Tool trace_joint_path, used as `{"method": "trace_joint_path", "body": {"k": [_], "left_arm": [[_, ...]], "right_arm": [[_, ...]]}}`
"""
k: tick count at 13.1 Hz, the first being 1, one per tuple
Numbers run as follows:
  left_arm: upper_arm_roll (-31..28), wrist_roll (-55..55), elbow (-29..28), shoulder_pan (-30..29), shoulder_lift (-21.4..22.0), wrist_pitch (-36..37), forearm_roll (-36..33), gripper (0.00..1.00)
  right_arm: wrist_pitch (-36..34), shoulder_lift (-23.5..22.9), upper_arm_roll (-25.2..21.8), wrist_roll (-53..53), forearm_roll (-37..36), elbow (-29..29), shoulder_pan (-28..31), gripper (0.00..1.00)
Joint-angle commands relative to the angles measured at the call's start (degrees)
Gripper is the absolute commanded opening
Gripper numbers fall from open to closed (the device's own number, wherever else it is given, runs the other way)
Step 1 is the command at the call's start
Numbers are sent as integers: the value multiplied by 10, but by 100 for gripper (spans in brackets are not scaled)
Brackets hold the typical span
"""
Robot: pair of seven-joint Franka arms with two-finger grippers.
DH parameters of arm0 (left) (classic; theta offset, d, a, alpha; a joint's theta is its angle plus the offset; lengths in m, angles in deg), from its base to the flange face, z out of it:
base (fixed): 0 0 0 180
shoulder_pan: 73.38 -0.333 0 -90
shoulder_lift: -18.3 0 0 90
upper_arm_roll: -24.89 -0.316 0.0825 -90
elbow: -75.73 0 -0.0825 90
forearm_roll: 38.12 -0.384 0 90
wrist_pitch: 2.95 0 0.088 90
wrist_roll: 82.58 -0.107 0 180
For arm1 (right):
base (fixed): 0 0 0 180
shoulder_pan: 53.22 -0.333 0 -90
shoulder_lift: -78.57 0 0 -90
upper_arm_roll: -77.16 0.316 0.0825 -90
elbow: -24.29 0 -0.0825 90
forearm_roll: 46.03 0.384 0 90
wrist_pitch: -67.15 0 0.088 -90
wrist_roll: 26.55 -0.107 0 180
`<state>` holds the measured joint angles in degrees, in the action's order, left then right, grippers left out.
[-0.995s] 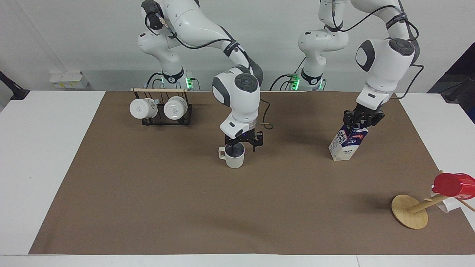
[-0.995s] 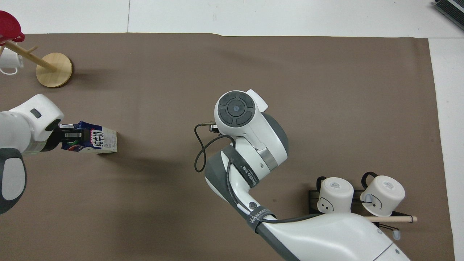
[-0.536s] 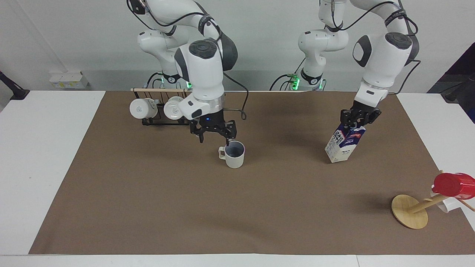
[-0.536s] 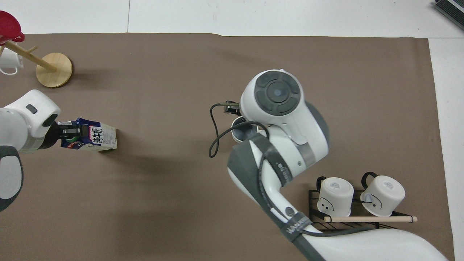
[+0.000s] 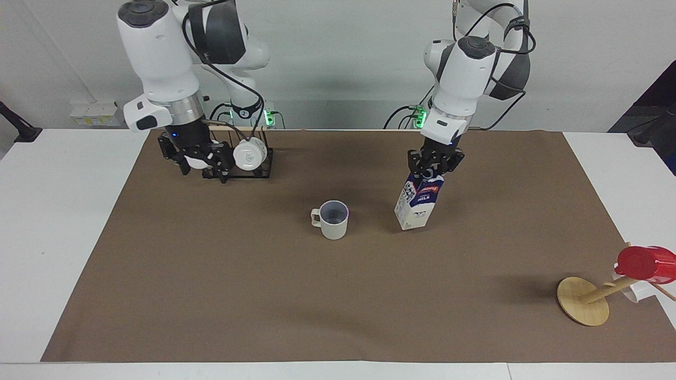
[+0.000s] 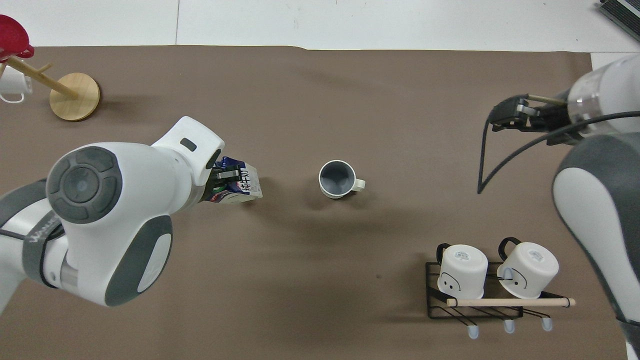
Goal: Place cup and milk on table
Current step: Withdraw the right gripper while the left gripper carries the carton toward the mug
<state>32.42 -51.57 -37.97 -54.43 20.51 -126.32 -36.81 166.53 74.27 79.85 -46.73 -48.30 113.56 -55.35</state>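
We see the cup (image 5: 332,219) upright mid-bench (image 5: 63,211), clear of both arms. Beside it, toward the left arm's end, our left gripper (image 5: 434,168) pinches the milk (image 5: 417,203) by its top, tilted. Our right gripper (image 5: 199,158), spread, hangs in front of the mug rack (image 5: 248,170). Overhead, our left arm hides just the top of the milk; the facing view shows it whole.

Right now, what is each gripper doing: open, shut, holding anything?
Left gripper: shut on the milk, gripping its top.
Right gripper: open, empty, raised in front of the mug rack.
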Motion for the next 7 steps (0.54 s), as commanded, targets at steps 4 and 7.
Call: {"method": "trace_joint_path", "body": {"k": [4, 7], "left_arm": [[-10, 85, 132, 67, -127, 15, -32, 50], [-10, 95, 134, 81, -128, 18, -37, 50]], "right_arm": [[-63, 37, 7, 76, 14, 10, 57, 100], [-107, 53, 6, 92, 15, 10, 57, 100]]}}
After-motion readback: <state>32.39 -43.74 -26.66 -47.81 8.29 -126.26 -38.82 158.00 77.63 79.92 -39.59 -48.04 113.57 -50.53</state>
